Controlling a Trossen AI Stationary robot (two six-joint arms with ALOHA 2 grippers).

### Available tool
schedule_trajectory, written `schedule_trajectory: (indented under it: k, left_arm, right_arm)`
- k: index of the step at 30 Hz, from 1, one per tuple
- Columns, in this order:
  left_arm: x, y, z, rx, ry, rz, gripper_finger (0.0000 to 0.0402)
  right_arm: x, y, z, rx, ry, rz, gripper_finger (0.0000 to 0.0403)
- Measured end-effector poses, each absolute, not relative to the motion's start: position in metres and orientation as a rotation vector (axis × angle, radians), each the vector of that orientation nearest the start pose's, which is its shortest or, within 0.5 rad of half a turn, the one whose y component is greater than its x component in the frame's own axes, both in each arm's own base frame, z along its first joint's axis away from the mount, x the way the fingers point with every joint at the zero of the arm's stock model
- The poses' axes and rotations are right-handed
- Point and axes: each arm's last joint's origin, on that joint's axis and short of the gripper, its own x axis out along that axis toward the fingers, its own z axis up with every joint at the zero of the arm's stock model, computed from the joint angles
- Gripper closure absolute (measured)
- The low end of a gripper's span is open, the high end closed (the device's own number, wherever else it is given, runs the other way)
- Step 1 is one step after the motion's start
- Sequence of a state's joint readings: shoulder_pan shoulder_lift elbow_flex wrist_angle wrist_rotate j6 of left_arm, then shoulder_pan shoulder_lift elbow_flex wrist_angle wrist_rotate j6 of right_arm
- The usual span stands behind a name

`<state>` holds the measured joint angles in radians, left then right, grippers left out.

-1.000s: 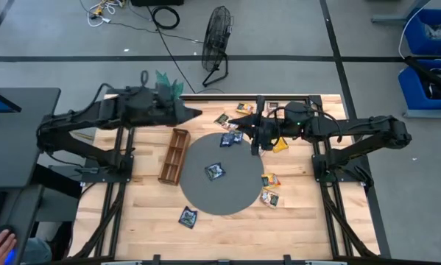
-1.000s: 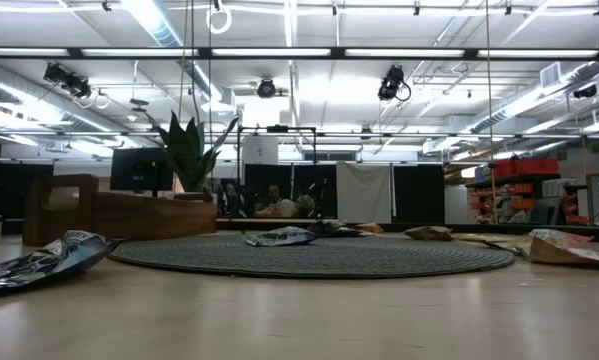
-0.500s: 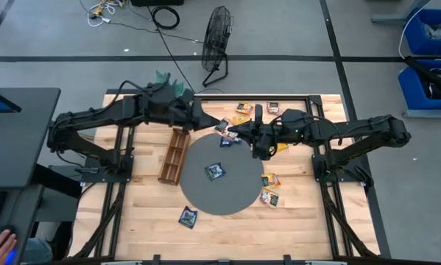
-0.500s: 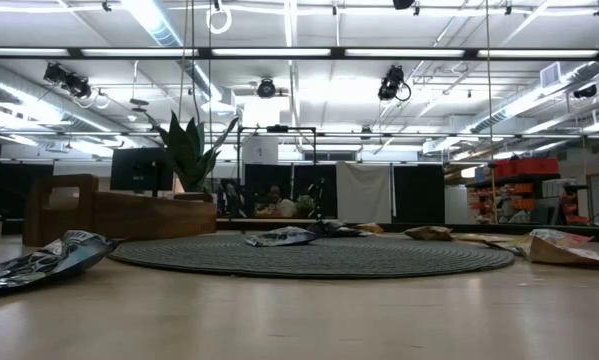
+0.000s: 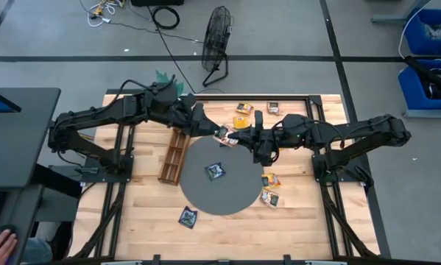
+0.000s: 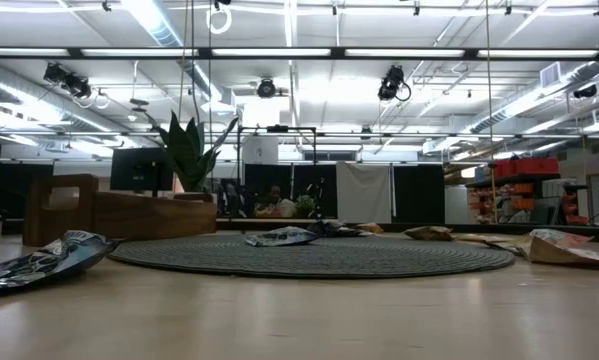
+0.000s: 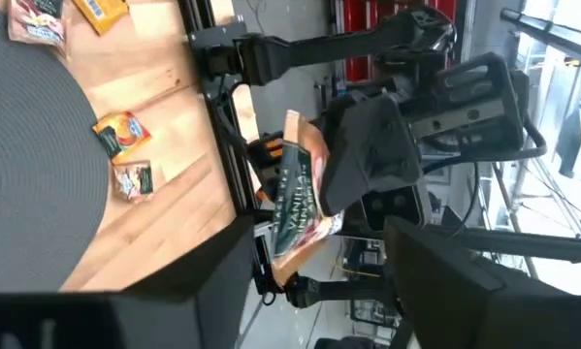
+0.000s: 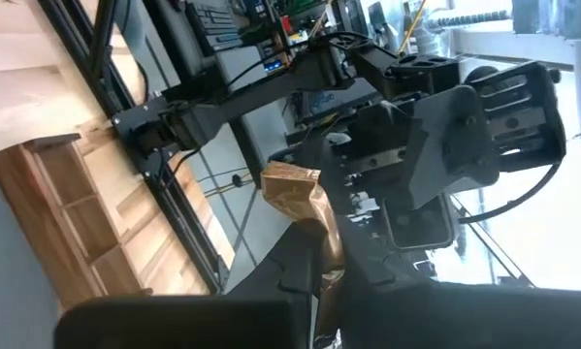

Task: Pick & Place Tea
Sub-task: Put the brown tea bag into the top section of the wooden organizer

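Note:
My right gripper (image 5: 238, 137) is shut on a tan and dark tea sachet (image 5: 222, 134), held in the air above the far rim of the round grey mat (image 5: 220, 193). My left gripper (image 5: 209, 131) faces it from the left, open. In the left wrist view the sachet (image 7: 298, 194) stands just beyond my left gripper's (image 7: 319, 233) spread fingers, and I see no touch. Other tea sachets lie flat: one on the mat (image 5: 215, 171), one near the front (image 5: 188, 216), several on the right (image 5: 269, 188). The low view shows neither gripper. My right gripper pinches one end of the sachet (image 8: 319, 242) between its two fingers, coming level from the table's right. The rest of the sachet (image 8: 292, 186) sticks out past the fingertips toward my left gripper, lifted clear of the table and standing on edge.
A long wooden tray (image 5: 174, 154) lies left of the mat, below my left arm. A potted plant (image 5: 167, 82) stands at the far left corner. More sachets (image 5: 242, 109) lie near the far edge. Bare wood shows along the near edge.
My left gripper has gone toward the table's right and near edge, up to the sachet that my right gripper holds. My right gripper has shifted a little toward the near edge with the sachet, which stays clear of the table.

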<state>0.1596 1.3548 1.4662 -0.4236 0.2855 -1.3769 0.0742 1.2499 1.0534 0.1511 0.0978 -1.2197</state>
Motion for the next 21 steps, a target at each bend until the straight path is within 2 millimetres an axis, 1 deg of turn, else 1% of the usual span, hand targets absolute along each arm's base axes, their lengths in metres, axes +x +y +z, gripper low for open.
schedule_trajectory:
  k: [2, 5, 10, 15, 21]
  left_arm:
    - [0.289, 0.038, 0.418, -1.432, 0.345, 0.108, 0.0145]
    - [0.296, 0.039, 0.413, -1.434, 0.359, 0.119, 0.0142]
    - [0.309, 0.041, 0.405, -1.418, 0.369, 0.102, 0.0162]
    - [0.311, 0.041, 0.409, -1.410, 0.349, 0.055, 0.0211]
    - [0.311, 0.041, 0.410, -1.385, 0.335, 0.041, 0.0294]
  right_arm:
    - [0.285, 0.018, 0.362, -1.222, 0.039, -0.004, 0.0387]
    - [0.285, 0.018, 0.364, -1.221, 0.024, -0.013, 0.0387]
    - [0.285, 0.018, 0.364, -1.220, 0.025, -0.013, 0.0383]
    - [0.285, 0.018, 0.362, -1.216, 0.042, -0.001, 0.0387]
    - [0.285, 0.018, 0.362, -1.216, 0.043, -0.001, 0.0385]
